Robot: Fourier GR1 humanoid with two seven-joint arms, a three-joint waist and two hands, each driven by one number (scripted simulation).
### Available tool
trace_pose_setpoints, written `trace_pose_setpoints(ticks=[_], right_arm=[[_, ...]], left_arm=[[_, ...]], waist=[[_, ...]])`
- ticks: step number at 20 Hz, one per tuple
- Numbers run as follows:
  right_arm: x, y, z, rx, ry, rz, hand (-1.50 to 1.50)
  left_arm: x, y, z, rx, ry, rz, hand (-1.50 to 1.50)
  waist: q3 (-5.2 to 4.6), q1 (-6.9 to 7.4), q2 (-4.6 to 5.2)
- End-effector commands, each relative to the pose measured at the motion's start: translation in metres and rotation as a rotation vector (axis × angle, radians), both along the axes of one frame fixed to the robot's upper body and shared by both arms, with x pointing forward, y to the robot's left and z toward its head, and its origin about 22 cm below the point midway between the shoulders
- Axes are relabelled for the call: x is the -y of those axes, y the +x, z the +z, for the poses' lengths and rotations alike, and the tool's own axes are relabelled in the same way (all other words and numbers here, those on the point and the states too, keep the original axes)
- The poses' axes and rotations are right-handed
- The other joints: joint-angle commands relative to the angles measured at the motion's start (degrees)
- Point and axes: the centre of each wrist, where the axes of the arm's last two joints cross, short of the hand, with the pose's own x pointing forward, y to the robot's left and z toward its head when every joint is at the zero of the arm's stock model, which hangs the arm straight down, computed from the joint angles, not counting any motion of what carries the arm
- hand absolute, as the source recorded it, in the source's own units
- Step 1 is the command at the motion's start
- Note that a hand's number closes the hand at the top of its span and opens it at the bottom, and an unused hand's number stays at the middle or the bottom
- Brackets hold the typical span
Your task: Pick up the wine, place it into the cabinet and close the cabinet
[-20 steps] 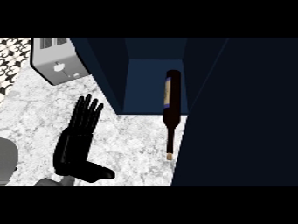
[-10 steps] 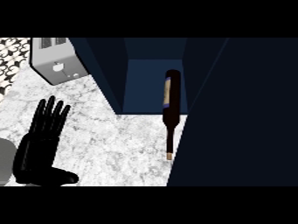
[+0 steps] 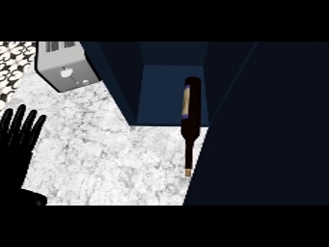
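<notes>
The wine bottle (image 3: 189, 116) is dark with a pale label. It lies at the open front of the dark blue cabinet (image 3: 171, 82), its neck pointing toward the view's lower edge. The cabinet's door (image 3: 274, 130) fills the right side of the view but does not cover the bottle. My left hand (image 3: 10, 144) shows at the left edge, fingers straight and up, holding nothing and far from the bottle. My right hand does not show.
A silver toaster (image 3: 65, 71) stands at the back left on the marbled white counter (image 3: 102, 154). A patterned black-and-white floor (image 3: 6, 72) lies at the far left.
My left hand has drawn back leftward and down toward the view's lower-left corner. The bottle and the cabinet door have not moved.
</notes>
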Motion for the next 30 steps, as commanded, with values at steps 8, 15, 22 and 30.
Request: trace_pose_setpoints(ticks=[8,15,22,30], right_arm=[[-0.026,-0.01,0.03,-0.046,0.213,0.135,1.5],[-0.042,0.018,0.031,-0.015,0.201,0.147,1.5],[-0.091,0.059,0.041,-0.012,0.168,0.146,1.5],[-0.182,0.119,0.091,-0.014,0.181,0.083,1.5]], left_arm=[[-0.022,-0.002,0.013,0.001,0.001,-0.031,-1.5],[-0.026,0.009,0.01,0.018,0.013,-0.037,-1.5],[-0.047,0.004,0.015,-0.006,0.014,-0.038,-1.5],[-0.055,0.003,0.018,0.0,0.016,-0.014,-1.5]], waist=[[-0.09,1.62,0.21],[-0.35,3.29,0.85],[-0.22,3.18,0.24],[0.12,1.4,0.11]])
